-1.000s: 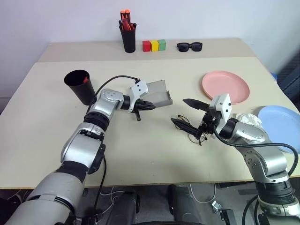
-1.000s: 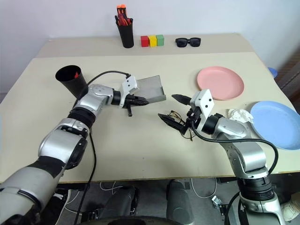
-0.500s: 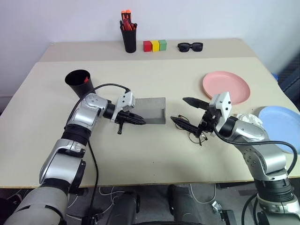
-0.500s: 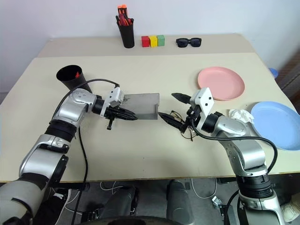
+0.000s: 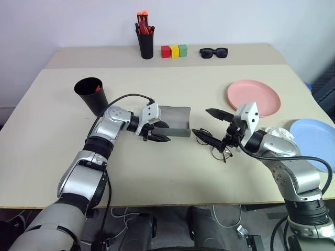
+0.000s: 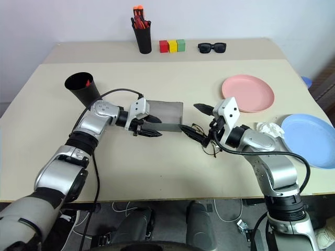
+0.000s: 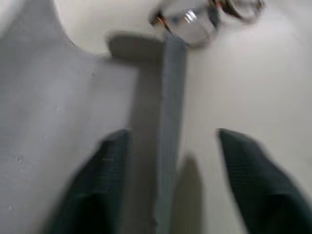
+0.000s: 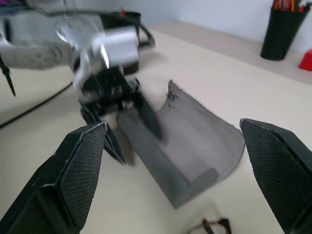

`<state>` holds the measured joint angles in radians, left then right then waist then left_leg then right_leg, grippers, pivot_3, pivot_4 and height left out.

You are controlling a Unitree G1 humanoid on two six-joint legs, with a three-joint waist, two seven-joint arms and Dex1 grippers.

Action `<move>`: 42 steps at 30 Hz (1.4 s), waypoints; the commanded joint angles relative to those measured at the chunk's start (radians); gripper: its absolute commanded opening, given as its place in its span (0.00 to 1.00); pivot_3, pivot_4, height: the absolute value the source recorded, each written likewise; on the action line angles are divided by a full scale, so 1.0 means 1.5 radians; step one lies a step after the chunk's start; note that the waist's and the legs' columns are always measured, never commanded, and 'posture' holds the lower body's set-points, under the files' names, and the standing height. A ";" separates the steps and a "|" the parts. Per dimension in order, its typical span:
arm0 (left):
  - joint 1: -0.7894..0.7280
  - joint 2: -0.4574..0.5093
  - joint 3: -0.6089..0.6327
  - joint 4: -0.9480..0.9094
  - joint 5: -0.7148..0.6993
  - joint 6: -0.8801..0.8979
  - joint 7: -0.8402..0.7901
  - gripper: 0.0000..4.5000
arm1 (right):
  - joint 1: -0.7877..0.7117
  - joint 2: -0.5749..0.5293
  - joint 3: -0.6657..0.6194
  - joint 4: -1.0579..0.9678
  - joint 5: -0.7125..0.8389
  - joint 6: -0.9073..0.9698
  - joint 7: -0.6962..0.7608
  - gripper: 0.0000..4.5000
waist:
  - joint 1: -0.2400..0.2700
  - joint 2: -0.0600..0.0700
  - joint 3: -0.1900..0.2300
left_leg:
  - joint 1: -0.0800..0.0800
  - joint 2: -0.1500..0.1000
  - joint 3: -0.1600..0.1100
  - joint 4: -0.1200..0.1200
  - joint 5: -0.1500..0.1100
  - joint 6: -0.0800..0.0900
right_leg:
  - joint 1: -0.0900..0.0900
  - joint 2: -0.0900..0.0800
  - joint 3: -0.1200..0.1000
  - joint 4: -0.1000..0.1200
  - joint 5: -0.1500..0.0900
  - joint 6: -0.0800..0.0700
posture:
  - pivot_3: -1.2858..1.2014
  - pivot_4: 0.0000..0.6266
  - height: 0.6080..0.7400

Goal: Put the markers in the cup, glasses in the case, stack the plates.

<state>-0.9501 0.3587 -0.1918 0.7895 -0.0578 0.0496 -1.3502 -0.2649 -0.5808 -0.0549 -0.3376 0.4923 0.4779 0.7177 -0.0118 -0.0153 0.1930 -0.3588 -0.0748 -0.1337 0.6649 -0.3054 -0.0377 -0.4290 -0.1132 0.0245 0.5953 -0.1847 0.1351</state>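
We have set the case (image 5: 174, 121) back down flat on the table (image 5: 172, 172) and spread our left fingers (image 5: 160, 132), which a second ago were pinched shut while the case was tipped up; they now straddle its near wall, so the open grey felt case looks ready for loading. The thin wire glasses (image 5: 217, 149) lie just right of the case, under our right fingers (image 5: 209, 125), spread wide and empty.
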 commanded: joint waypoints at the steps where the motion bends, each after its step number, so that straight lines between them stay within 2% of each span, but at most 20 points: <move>1: -0.013 0.029 0.043 -0.087 -0.052 0.057 -0.016 0.89 | 0.000 -0.025 -0.021 0.000 -0.013 0.028 -0.020 1.00 | -0.001 0.000 0.000 | 0.000 0.000 0.000 0.000 0.000 0.000 | 0.000 0.000 0.000 0.000 0.000 0.000 | 0.52 0.24 1.00; 6: 0.044 0.082 0.101 -0.248 -0.145 0.180 -0.025 0.89 | 0.013 -0.074 -0.014 -0.040 -0.023 0.131 -0.053 1.00 | -0.004 0.000 0.000 | 0.000 0.000 0.000 -0.001 0.000 0.000 | -0.001 0.000 0.000 0.000 0.000 0.000 | 0.52 0.24 1.00; 11: 0.153 0.165 0.171 -0.426 -0.264 0.314 -0.043 0.89 | -0.021 -0.095 0.006 -0.072 -0.020 0.256 -0.091 1.00 | -0.005 0.000 0.000 | 0.000 0.001 0.000 -0.001 0.000 0.000 | -0.001 0.000 0.000 0.000 0.000 0.000 | 0.52 0.24 1.00; 16: 0.256 0.227 0.209 -0.518 -0.303 0.315 -0.037 0.89 | -0.053 -0.110 0.041 -0.062 -0.019 0.353 -0.095 1.00 | 0.001 0.000 0.000 | 0.000 0.001 0.000 -0.001 0.000 0.000 | -0.001 0.000 0.000 0.000 0.000 0.000 | 0.52 0.24 1.00; 20: 0.271 0.249 0.247 -0.555 -0.335 0.354 0.015 0.89 | -0.070 -0.110 0.044 -0.029 -0.026 0.379 -0.094 1.00 | 0.007 0.000 0.000 | -0.001 0.001 0.000 0.000 0.000 0.000 | 0.000 0.000 0.000 -0.001 0.000 0.000 | 0.52 0.24 1.00; 23: 0.275 0.263 0.276 -0.585 -0.381 0.402 0.042 0.90 | -0.072 -0.113 0.057 -0.008 -0.035 0.386 -0.091 0.81 | 0.002 0.000 0.000 | 0.000 0.001 0.000 -0.001 0.000 0.000 | -0.001 0.000 0.000 -0.001 0.000 0.000 | 0.52 0.24 1.00; 27: 0.309 0.285 0.273 -0.619 -0.397 0.410 0.045 0.90 | -0.078 -0.116 0.066 0.006 -0.047 0.392 -0.089 0.38 | -0.002 0.000 0.000 | 0.000 0.001 0.000 -0.001 0.000 0.000 | -0.001 0.000 0.000 -0.001 0.000 0.000 | 0.52 0.24 1.00; 29: 0.314 0.290 0.272 -0.622 -0.408 0.419 0.046 0.90 | -0.081 -0.125 0.070 0.006 -0.050 0.391 -0.081 0.38 | -0.002 0.000 0.000 | 0.000 0.001 0.000 -0.001 0.000 0.000 | -0.001 0.000 0.000 0.000 0.000 0.000 | 0.52 0.24 1.00; 32: 0.317 0.289 0.269 -0.625 -0.414 0.418 0.052 0.90 | -0.086 -0.126 0.068 0.009 -0.046 0.396 -0.074 0.20 | 0.000 0.000 0.000 | 0.000 0.001 0.000 -0.001 0.000 0.000 | -0.001 0.000 0.000 0.000 0.000 0.000 | 0.52 0.24 1.00; 34: 0.319 0.289 0.266 -0.625 -0.415 0.416 0.055 0.90 | -0.086 -0.124 0.066 0.012 -0.044 0.400 -0.073 0.00 | -0.001 0.000 0.000 | 0.000 0.001 0.000 -0.001 0.000 0.000 | 0.000 0.000 0.000 -0.001 0.000 0.000 | 0.52 0.24 1.00; 42: 0.321 0.293 0.256 -0.610 -0.410 0.399 0.054 0.90 | -0.090 -0.134 0.057 0.009 -0.044 0.400 -0.065 0.00 | 0.000 0.000 0.000 | 0.000 0.001 0.000 -0.001 0.000 0.000 | 0.000 0.000 0.000 -0.001 0.000 0.000 | 0.52 0.24 1.00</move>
<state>-0.4660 0.7807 0.1798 -0.1196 -0.6632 0.6689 -1.2658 -0.3936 -0.7649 0.0512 -0.3139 0.4266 1.0748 0.6153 -0.0120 -0.0150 0.1928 -0.3584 -0.0734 -0.1330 0.6633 -0.3055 -0.0377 -0.4294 -0.1132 0.0247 0.5942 -0.1848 0.1345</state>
